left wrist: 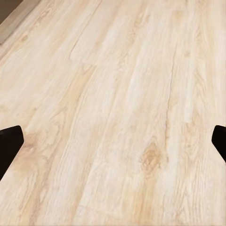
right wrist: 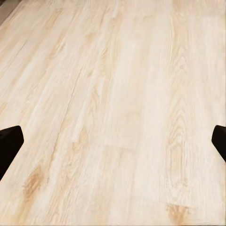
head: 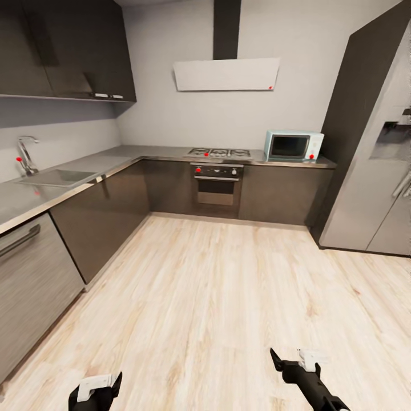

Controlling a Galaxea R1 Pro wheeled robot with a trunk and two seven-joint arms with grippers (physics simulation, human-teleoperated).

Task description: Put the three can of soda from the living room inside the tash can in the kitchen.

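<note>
Kitchen (head: 171, 154) in head view; wrist views: floor (left wrist: 113, 94).

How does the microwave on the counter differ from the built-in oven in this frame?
The pale blue microwave stands on top of the grey counter, near the steel fridge; the dark oven is set into the cabinets below the gas hob. The microwave is light-coloured and looks smaller; the oven is near black with a steel handle. Both have dark front windows and red-marked controls.
</note>
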